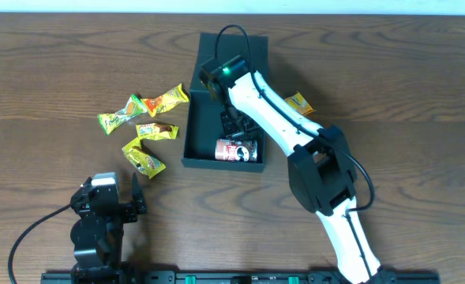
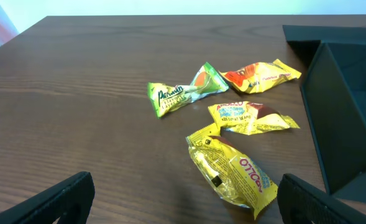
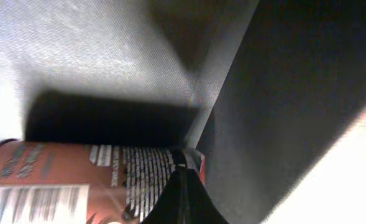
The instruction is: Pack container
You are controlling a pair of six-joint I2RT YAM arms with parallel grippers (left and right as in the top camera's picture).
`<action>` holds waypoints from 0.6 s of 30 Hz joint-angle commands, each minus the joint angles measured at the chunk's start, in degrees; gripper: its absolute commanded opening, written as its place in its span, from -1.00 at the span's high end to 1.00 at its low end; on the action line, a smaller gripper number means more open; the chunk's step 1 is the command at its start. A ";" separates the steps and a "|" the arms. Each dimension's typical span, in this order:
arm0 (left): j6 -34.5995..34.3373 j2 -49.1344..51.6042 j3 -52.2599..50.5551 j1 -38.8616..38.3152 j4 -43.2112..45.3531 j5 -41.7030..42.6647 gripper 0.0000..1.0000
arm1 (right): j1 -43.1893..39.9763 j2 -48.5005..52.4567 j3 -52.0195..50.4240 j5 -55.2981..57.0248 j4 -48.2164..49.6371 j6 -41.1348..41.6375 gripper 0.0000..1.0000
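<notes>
Dark wood surface (image 1: 58,63) — bearing a dark container (image 1: 216,164), four snack packets (image 1: 155,130) clustered just left of it, one yellow packet (image 1: 299,102) at its right.

The right arm (image 1: 265,109) covers much of the container (image 1: 189,118) floor; the red can (image 3: 64,180), blurred, runs off the wrist view's bottom edge.

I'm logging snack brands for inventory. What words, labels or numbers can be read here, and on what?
"Per…", rest unclear: green packet
"OTTO…", uncertain, printed at a slant: nearest yellow packet
Print too blurred to read: orange packet, middle yellow packet
Barcode and fine print, unreadable: red can
No text seen: container
</notes>
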 commanded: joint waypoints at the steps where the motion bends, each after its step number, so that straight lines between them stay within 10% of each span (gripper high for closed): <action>1: -0.85 -0.33 -1.14 0.37 -0.24 0.00 -0.91 | 1.07 -0.22 6.25 1.05 -0.15 1.27 0.97; 18: -0.85 -0.33 -1.14 0.37 -0.24 0.00 -0.91 | 11.10 -0.20 8.90 -0.26 4.13 1.81 0.97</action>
